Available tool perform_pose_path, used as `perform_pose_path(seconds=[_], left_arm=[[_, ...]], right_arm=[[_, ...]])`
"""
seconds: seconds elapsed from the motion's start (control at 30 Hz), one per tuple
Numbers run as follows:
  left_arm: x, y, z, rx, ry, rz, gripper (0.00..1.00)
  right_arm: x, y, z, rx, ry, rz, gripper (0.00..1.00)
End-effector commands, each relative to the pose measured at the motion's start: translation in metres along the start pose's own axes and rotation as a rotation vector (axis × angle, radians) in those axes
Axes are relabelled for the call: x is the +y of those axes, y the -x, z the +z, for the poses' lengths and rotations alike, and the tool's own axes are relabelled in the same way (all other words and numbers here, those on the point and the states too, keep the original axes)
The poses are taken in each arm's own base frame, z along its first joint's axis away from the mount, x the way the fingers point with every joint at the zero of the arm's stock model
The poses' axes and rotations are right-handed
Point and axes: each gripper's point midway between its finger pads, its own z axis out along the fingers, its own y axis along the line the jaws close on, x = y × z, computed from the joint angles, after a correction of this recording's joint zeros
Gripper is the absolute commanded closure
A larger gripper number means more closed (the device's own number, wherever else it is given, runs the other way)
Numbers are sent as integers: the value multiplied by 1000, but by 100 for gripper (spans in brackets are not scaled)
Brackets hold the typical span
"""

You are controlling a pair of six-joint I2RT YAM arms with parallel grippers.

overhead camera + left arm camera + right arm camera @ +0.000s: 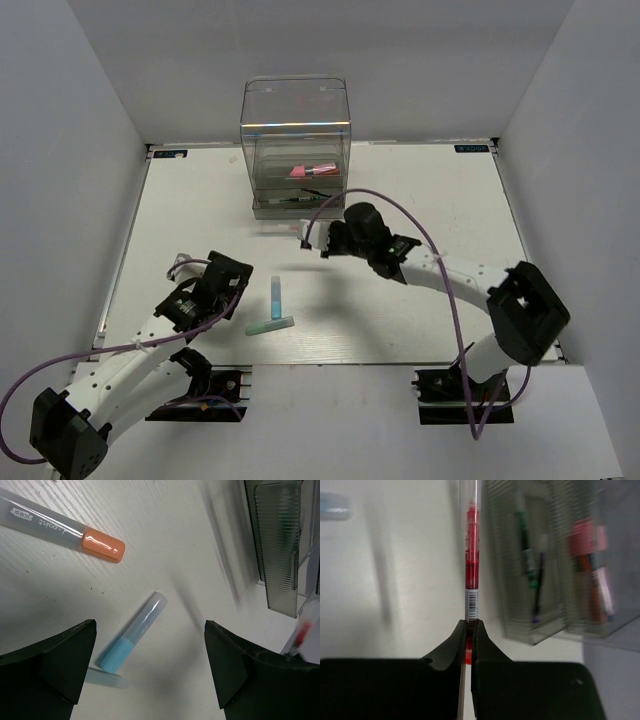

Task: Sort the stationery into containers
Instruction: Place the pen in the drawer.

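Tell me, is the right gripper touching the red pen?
Touching. The right wrist view shows the right gripper pinched shut on the red pen.

You had two arms of white shells and black joint housings — the left arm [120, 375] and the right arm [462, 272] matched. A thin purple cable [455, 320] looped along each. The left claw's [150, 665] fingers [55, 665] were broad black wedges; the right claw [470, 630] tapered to narrow black tips. Black base plates [222, 383] anchored both.

Top camera: high behind the rig, looking down over the whole white table [420, 190]; wrist cameras: close and low over it, both also showing the clear plastic drawer box [295, 110] [277, 555] [552, 615].
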Motion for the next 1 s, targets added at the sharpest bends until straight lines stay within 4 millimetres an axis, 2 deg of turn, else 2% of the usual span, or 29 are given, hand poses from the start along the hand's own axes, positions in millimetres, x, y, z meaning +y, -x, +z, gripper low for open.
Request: perform_pose_path(seconds=[0.0,0.03,0.07,0.1,0.13,0.2,0.23,0.3,0.33,0.4,0.43,0.47,0.5,0.53,0.57,0.63,0.7,0.77,0.8,0.87,0.9,0.93,0.97], left_arm=[[-5,1,-3,9,-3,-53,1],[-5,1,-3,9,-3,-53,1],[-3,0,-3,9,5,-49,1],[-1,0,-3,9,3,-61,1],[-1,0,-3,9,3,-61,1],[1,1,-5,9,-3,-73,1],[6,0,-3,9,6,-69,1],[2,2,-7,9,-15,-89,1],[5,1,-5,9,-7,-85,1],[4,2,-7,9,-17,-90,1],[7,1,-5,9,-9,-95,1],[7,1,-5,9,-9,-95,1],[7,1,-5,9,-9,-95,1],[6,2,-6,9,-17,-99,1],[6,2,-6,9,-17,-99,1],[10,1,-5,9,-9,-95,1],[10,1,-5,9,-9,-95,1],[10,1,-5,9,-9,-95,1],[10,1,-5,9,-9,-95,1],[9,0,-3,9,-9,-95,1],[6,0,-3,10,-18,-100,1],[5,0,-2,10,-18,-100,1],[7,-1,-1,9,-9,-95,1]], right_arm=[[-82,28,13,-74,-195,-106,100],[-96,35,13,-87,-218,-135,100],[-107,35,18,-90,-224,-152,100],[-107,31,27,-83,-211,-160,100],[-126,42,26,-97,-240,-175,100],[-121,26,44,-62,-192,-180,100],[-136,31,48,-67,-210,-192,100],[-133,20,59,-49,-177,-195,100],[-138,24,62,-56,-176,-200,100],[-145,18,73,-41,-164,-198,100],[-136,10,81,-22,-126,-189,100],[-143,12,82,-24,-134,-188,100],[-136,5,90,-6,-98,-179,97],[-139,1,91,0,-99,-174,91],[-146,3,90,-1,-110,-171,83],[-143,-7,94,21,-97,-154,65],[-143,-7,94,15,-96,-133,59],[-145,-1,91,-6,-91,-122,59],[-147,4,87,-21,-94,-101,61],[-135,11,85,-61,-26,-76,85],[-137,18,80,-82,-17,-57,94],[-136,20,77,-96,-1,-47,100],[-116,25,76,-140,93,-30,100]])
